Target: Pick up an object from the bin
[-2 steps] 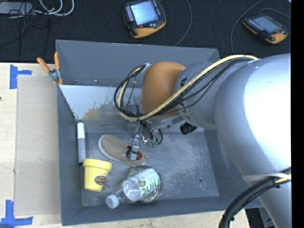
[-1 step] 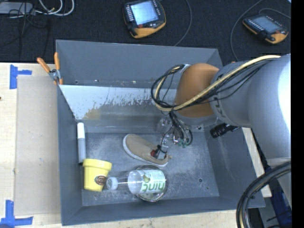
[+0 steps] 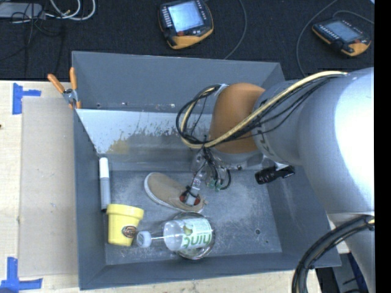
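My gripper (image 3: 194, 191) hangs below the orange wrist cover, low in the middle of the bin. Its tip is down at the right end of a tan, flat, shoe-like thing (image 3: 162, 190) that lies slanted on the bin floor. Whether it has hold of that thing is hidden. Just in front of the gripper a clear plastic bottle (image 3: 188, 237) with green lettering lies on its side, its cap pointing left.
A yellow cup (image 3: 123, 223) lies near the front left corner, beside the bottle's cap. A white and grey marker (image 3: 104, 183) lies along the left wall. The arm and its cables cover the bin's right side.
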Tool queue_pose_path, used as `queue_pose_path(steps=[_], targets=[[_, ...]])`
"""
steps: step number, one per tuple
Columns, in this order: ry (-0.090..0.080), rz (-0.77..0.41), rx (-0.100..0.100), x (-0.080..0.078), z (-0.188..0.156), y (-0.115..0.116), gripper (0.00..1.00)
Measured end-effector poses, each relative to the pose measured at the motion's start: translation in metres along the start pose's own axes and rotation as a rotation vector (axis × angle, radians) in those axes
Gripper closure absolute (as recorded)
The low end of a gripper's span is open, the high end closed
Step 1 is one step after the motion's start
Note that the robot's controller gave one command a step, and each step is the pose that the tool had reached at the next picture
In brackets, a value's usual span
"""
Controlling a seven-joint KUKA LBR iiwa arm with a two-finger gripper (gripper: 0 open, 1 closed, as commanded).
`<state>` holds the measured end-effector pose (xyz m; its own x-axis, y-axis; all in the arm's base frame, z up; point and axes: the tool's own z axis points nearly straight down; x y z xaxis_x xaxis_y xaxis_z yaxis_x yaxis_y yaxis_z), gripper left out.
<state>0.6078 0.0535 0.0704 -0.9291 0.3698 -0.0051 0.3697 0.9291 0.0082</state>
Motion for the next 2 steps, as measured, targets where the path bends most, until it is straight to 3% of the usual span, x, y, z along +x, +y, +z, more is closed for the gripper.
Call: queue_pose_path(steps=[1,2], targets=[[-0.001,-0.041,-0.004,0.0266,0.0005,0.0787,0.00],[0.000,-0.036,-0.001,0.0251,0.0007,0.0751,0.00]])
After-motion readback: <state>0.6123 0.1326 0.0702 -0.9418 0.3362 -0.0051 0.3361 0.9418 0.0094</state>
